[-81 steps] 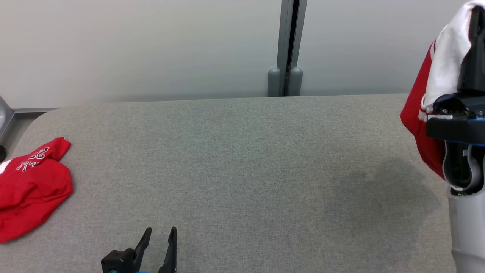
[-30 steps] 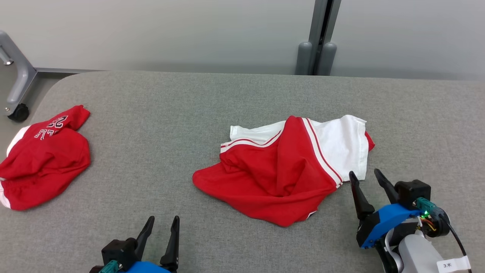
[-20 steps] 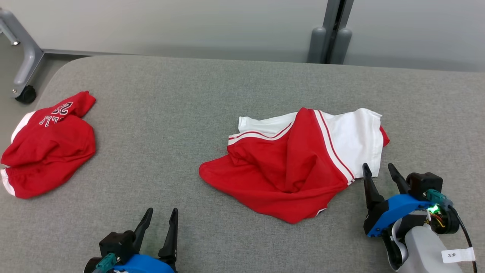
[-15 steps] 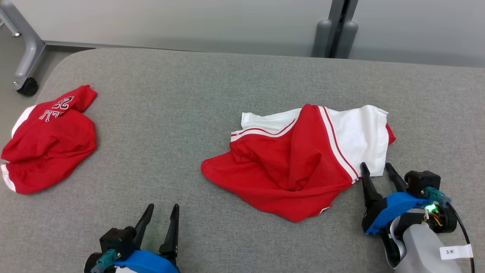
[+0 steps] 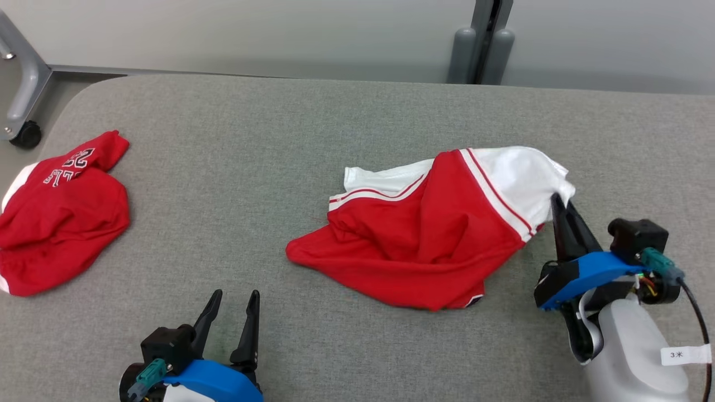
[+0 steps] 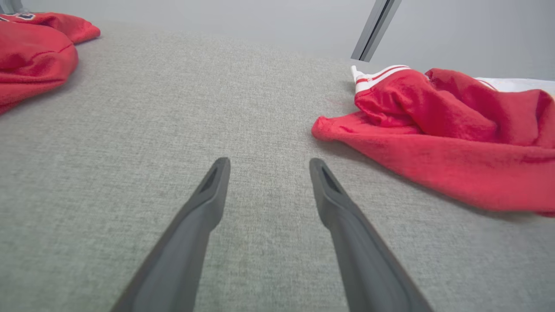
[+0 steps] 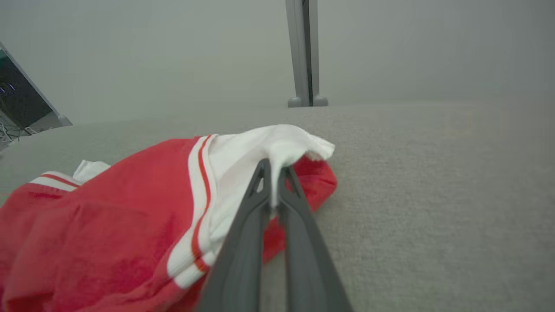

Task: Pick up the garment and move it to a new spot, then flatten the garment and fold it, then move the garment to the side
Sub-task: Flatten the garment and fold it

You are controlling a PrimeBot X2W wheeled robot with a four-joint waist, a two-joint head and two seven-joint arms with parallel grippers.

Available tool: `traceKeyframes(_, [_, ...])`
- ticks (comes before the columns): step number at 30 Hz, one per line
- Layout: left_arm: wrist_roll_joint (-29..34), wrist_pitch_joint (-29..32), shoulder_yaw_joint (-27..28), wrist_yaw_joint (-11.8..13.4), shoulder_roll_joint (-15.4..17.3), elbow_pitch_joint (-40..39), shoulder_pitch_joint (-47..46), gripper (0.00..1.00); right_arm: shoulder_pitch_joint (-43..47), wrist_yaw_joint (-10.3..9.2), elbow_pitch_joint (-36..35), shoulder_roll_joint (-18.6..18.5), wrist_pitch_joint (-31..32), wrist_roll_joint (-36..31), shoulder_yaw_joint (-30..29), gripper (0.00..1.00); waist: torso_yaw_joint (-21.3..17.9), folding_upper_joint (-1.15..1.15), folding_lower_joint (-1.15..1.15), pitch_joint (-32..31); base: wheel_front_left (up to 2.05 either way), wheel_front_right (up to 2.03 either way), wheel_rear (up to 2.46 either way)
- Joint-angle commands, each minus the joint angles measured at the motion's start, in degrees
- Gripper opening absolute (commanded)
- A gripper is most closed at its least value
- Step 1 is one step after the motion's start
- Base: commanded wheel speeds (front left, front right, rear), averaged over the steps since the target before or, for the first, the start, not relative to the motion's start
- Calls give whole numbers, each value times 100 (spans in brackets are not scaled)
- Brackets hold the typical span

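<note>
A red and white garment (image 5: 424,234) lies crumpled in the middle of the grey padded table (image 5: 279,145). My right gripper (image 5: 559,202) is shut on the garment's white right edge and holds that corner a little off the table; the right wrist view shows the white cloth pinched between the tips of the right gripper (image 7: 274,167), with the garment (image 7: 108,216) spreading left. My left gripper (image 5: 233,298) stands open near the table's front edge, left of the garment, nothing between its fingers. In the left wrist view the left gripper (image 6: 264,164) is open over bare table, the garment (image 6: 442,134) to its right.
A second red garment (image 5: 56,212) with lettering lies bunched at the table's left edge; it also lies at the upper left as a red garment (image 6: 34,47) in the left wrist view. A grey post (image 5: 479,42) stands behind the table and a caster frame (image 5: 22,100) at far left.
The right gripper moved forward onto the garment's white right edge, shut on it and lifted that corner. The left gripper stayed open in place. The head camera shifted slightly.
</note>
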Motion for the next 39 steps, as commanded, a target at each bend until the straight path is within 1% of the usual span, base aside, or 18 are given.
traceKeyframes(1, [22,-15,45,-6,21,-14,12,100,56,0,-279,-14,-23,-45,-7,0,-106,0,0,-99,0,0,0])
traceKeyframes(4, [52,-15,66,-6,-15,-6,84,100,135,0,-934,-15,-22,-148,-72,0,-261,0,0,-232,0,0,0])
traceKeyframes(8, [109,-15,90,-6,-102,33,193,100,412,0,-1517,-35,-23,-323,-264,0,-446,0,0,-445,0,0,0])
traceKeyframes(10, [138,-15,81,-6,-145,56,242,100,678,0,-1683,-115,-22,-462,-342,0,-516,0,0,-541,0,0,0])
traceKeyframes(13, [168,-15,106,-6,-179,80,318,100,1171,0,-1926,-164,-23,-661,-633,0,-590,0,0,-660,0,0,0])
traceKeyframes(15, [200,-15,141,-6,-212,89,345,100,1568,0,-2060,-136,-23,-848,-858,0,-637,0,0,-710,0,0,0])
traceKeyframes(17, [206,-15,164,-6,-230,85,369,100,1907,0,-2028,-76,-22,-879,-1104,0,-686,0,0,-732,0,0,0])
traceKeyframes(18, [220,-15,171,-6,-240,87,389,100,2096,0,-1915,-47,-22,-968,-1141,13,-707,0,0,-741,0,0,0])
traceKeyframes(19, [232,-15,170,-6,-244,93,402,100,2224,0,-1785,-21,-22,-1004,-1183,44,-722,0,0,-742,0,0,0])
traceKeyframes(20, [238,-15,177,-6,-244,94,405,100,2297,0,-1644,-19,-24,-989,-1243,100,-738,0,0,-740,0,0,0])
traceKeyframes(22, [248,-15,178,-6,-243,90,392,100,2365,0,-1417,-25,-26,-983,-1308,100,-763,0,0,-724,0,0,0])
traceKeyframes(24, [250,-15,187,-6,-237,78,348,100,2325,0,-1282,-14,-24,-767,-1236,100,-790,0,0,-692,0,0,0])
traceKeyframes(27, [218,-15,155,-6,-229,41,226,100,2201,0,-1349,-12,-24,-579,-1021,100,-834,0,0,-632,0,0,0])
traceKeyframes(31, [116,-15,-38,-6,-236,-63,14,100,2096,0,-1533,-12,-22,-457,-747,100,-866,0,0,-560,0,0,0])
traceKeyframes(34, [-120,-15,-466,-6,-251,4,-180,100,1973,0,-1619,-12,-23,-401,-559,100,-880,0,0,-496,0,0,0])
traceKeyframes(36, [-400,-15,-932,-6,-225,90,-351,100,1915,0,-1638,-13,-23,-376,-466,100,-890,0,0,-447,0,0,0])
traceKeyframes(39, [-869,-15,-1601,-6,-78,292,-561,100,1831,0,-1664,-12,-23,-376,-334,100,-927,0,0,-351,0,0,0])
